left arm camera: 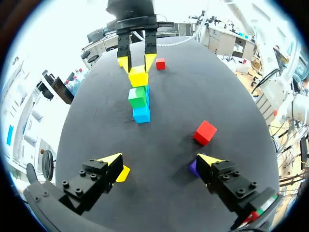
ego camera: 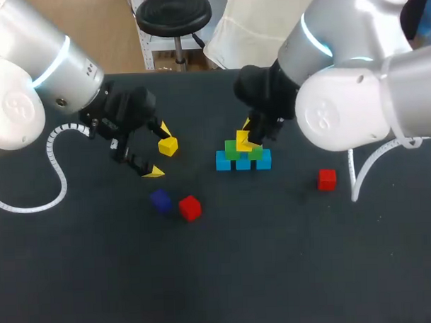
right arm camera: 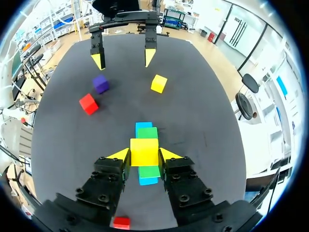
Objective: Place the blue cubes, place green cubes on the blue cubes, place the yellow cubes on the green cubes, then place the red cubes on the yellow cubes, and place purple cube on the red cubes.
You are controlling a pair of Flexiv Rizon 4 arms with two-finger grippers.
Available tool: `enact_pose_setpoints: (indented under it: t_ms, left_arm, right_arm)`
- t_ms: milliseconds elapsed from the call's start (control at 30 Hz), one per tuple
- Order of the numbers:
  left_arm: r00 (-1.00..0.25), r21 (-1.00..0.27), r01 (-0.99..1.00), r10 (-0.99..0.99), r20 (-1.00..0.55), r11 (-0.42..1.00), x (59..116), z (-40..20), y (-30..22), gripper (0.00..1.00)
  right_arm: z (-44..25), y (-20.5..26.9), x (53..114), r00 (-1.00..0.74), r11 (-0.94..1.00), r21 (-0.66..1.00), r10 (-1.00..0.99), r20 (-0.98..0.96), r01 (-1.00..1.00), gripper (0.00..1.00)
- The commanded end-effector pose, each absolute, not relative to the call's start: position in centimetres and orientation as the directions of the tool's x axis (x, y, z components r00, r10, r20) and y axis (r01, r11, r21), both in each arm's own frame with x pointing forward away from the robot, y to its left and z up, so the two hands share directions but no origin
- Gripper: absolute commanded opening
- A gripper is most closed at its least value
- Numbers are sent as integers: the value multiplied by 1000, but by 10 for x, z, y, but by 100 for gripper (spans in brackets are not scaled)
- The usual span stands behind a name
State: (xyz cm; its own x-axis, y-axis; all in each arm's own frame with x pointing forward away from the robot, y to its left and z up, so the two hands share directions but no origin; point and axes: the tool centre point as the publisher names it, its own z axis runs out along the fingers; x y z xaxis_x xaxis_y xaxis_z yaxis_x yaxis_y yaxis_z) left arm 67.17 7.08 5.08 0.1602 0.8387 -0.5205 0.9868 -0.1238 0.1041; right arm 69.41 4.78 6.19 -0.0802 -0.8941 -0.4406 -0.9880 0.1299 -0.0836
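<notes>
- Head view: three blue cubes (ego camera: pixel 243 164) sit in a row on the black bench (ego camera: pixel 276 273), with small gaps between them. Two green cubes (ego camera: pixel 232 151) lie on top of them.
- There are two yellow cubes. The held yellow cube (ego camera: pixel 242 141) rests on the green pair, clamped in the right gripper (ego camera: pixel 248 135). The loose yellow cube (ego camera: pixel 168 146) lies on the bench close by the left gripper (ego camera: pixel 158 149).
- There are two red cubes. The left red cube (ego camera: pixel 190 208) sits just beside the single purple cube (ego camera: pixel 160 200). The right red cube (ego camera: pixel 326 179) lies apart from the stack on the right arm's side.
- Left wrist view: the left gripper's fingers stand wide apart with nothing between them. The loose yellow cube peeks out by one fingertip and the purple cube, mostly hidden, by the other. The left red cube lies ahead, and the stack lies beyond it.
- Right wrist view: both fingers press the held yellow cube from two sides, with green and blue cubes showing ahead of and beneath it. The right red cube lies under the gripper's body. The left gripper faces in from across the bench.
</notes>
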Motion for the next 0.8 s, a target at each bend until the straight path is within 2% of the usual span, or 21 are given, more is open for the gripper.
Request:
enact_pose_setpoints:
  t_ms: [33, 800]
  left_arm:
    - [163, 107, 986, 837, -523, -126, 672, 50, 72, 100]
    - [163, 107, 986, 837, -523, -126, 672, 50, 72, 100]
  right_arm:
    - [61, 49, 698, -83, 131, -81, -898, -433, -988, 0]
    - [59, 47, 699, -87, 131, -76, -902, -423, -988, 0]
